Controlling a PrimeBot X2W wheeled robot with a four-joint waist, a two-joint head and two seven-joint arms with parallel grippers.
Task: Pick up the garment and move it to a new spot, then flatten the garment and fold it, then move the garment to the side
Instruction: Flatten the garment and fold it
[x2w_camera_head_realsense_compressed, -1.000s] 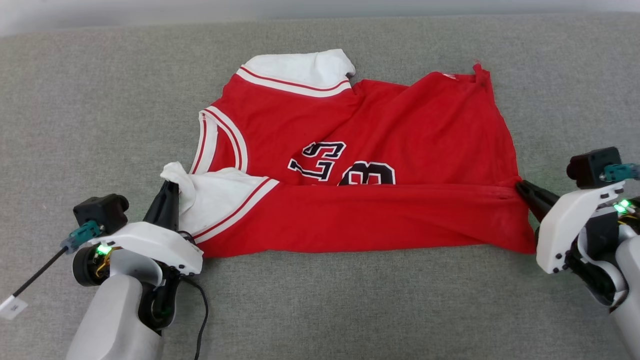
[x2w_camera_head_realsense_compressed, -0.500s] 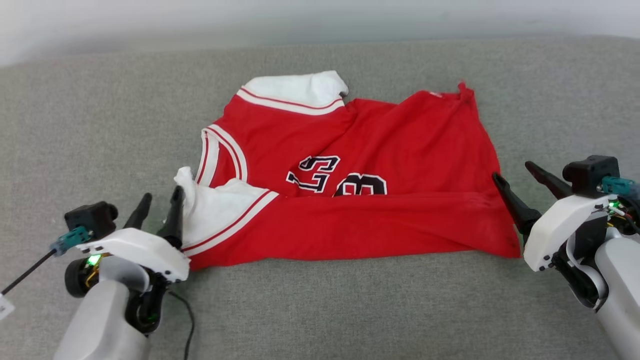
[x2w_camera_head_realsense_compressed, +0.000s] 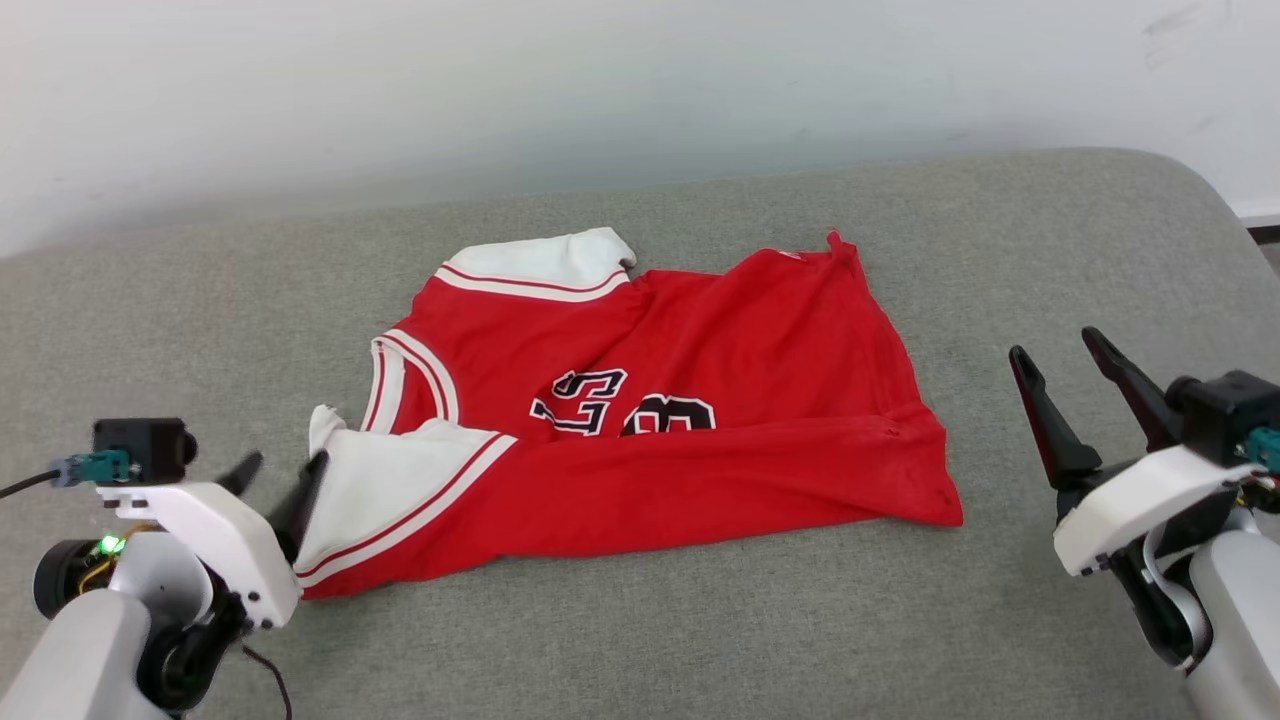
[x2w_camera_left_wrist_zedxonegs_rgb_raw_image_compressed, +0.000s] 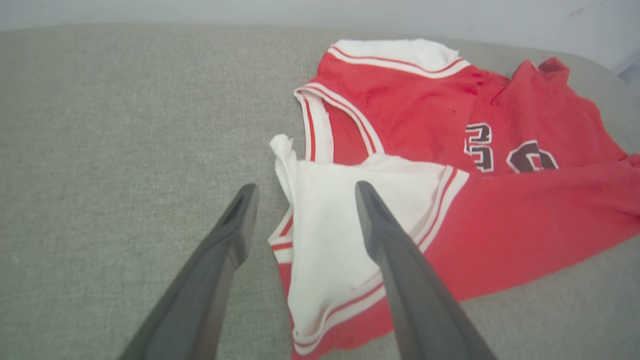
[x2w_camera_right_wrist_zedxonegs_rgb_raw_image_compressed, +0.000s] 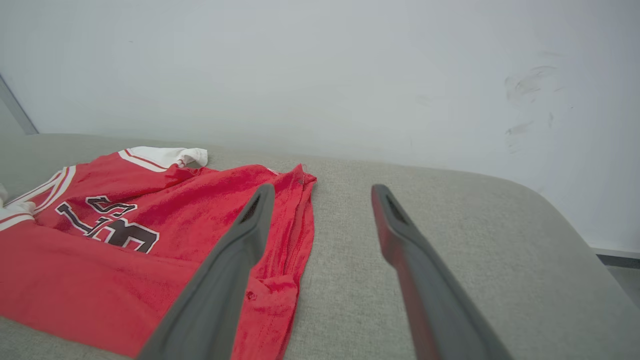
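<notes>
The garment (x2w_camera_head_realsense_compressed: 650, 440), a red jersey with white sleeves and black "23" lettering, lies on the grey surface with its near edge folded up over the lower part of the number. My left gripper (x2w_camera_head_realsense_compressed: 283, 468) stands open just off the near white sleeve (x2w_camera_head_realsense_compressed: 385, 485), holding nothing. In the left wrist view the garment (x2w_camera_left_wrist_zedxonegs_rgb_raw_image_compressed: 450, 150) lies ahead, and the left gripper (x2w_camera_left_wrist_zedxonegs_rgb_raw_image_compressed: 302, 192) has that sleeve (x2w_camera_left_wrist_zedxonegs_rgb_raw_image_compressed: 330, 240) between its spread fingers without pinching it. My right gripper (x2w_camera_head_realsense_compressed: 1058, 352) is open, lifted clear to the right of the hem. In the right wrist view, the right gripper (x2w_camera_right_wrist_zedxonegs_rgb_raw_image_compressed: 322, 192) points past the garment's (x2w_camera_right_wrist_zedxonegs_rgb_raw_image_compressed: 125, 250) corner.
The grey cushioned surface (x2w_camera_head_realsense_compressed: 700, 620) runs wide around the shirt and ends in a rounded right edge (x2w_camera_head_realsense_compressed: 1215, 215). A pale wall (x2w_camera_head_realsense_compressed: 600, 90) rises behind it. A black cable (x2w_camera_head_realsense_compressed: 265, 675) hangs from my left arm.
Both grippers opened and let go of the garment, one off the sleeve and one off the hem, then drew back. The head camera tilted up, so the shirt sits lower and smaller.
</notes>
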